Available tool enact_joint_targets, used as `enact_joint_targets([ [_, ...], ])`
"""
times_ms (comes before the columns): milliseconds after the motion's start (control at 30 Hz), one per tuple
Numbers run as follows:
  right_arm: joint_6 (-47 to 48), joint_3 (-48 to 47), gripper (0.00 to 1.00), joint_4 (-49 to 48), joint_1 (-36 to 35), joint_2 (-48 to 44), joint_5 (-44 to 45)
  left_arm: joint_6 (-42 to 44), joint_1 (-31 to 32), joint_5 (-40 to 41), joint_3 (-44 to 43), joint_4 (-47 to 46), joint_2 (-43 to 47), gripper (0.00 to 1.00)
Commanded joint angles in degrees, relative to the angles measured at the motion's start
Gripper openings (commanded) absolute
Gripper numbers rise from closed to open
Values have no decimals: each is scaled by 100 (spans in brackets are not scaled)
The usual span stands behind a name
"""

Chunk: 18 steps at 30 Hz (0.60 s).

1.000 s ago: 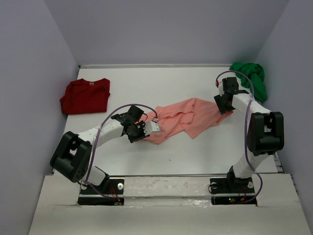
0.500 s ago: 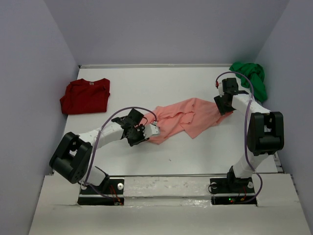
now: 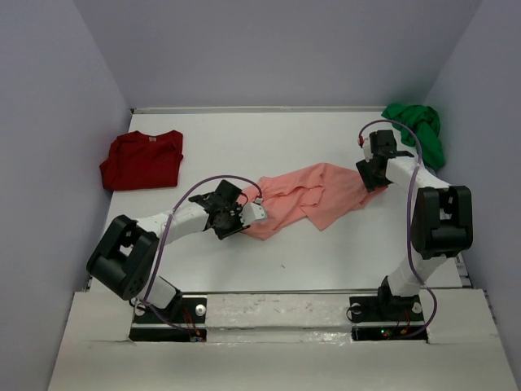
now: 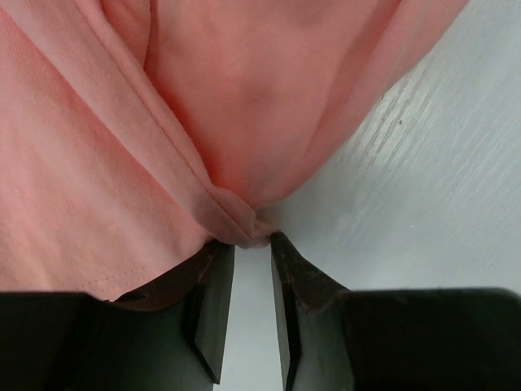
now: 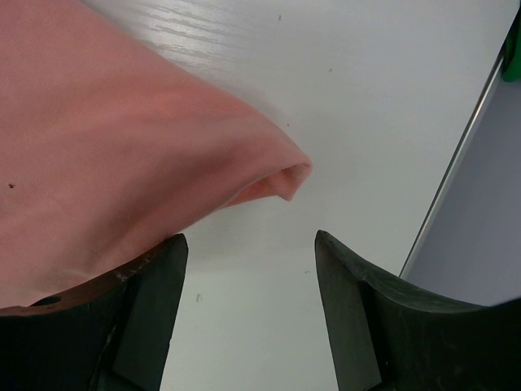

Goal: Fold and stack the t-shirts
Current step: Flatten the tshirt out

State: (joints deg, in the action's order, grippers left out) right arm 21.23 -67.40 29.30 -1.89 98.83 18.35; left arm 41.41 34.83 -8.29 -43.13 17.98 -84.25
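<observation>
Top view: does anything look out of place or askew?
Yes: the green t-shirt sits bunched in a heap in the far right corner, seemingly past the edge, and the salmon-pink t-shirt lies crumpled in the middle.

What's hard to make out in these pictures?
- Left wrist view: whether the left pincer grips the pink shirt or only touches it.
- Right wrist view: green shirt, cut off by the frame edge.
- Top view: the left pincer's tips, hidden under its own wrist.

A rumpled salmon-pink short-sleeved cloth t-shirt (image 3: 313, 195) sprawls mid-frame, a dark red cloth t-shirt (image 3: 142, 159) lies folded flat at upper left, and a bright green cloth t-shirt (image 3: 417, 129) is bunched at upper right.
</observation>
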Motion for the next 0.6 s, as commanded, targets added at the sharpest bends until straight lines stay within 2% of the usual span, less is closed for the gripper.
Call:
enact_joint_targets([
  [0,47,69,69,-188,31,23,-42,-54,59,-23,16,74,145,37],
  [133,47,77,69,-170,31,31,-42,-62,68,-67,51,92,110,19],
  [200,39,77,69,-170,31,31,-51,-98,77,-23,77,39,84,1],
  [400,30,77,69,-144,31,-12,-86,-107,112,126,42,57,241,0],
  [533,21,69,68,-135,31,-56,-95,-37,112,635,-63,39,663,0],
  [567,21,60,68,-118,31,-74,-147,16,112,1010,-90,39,786,0],
])
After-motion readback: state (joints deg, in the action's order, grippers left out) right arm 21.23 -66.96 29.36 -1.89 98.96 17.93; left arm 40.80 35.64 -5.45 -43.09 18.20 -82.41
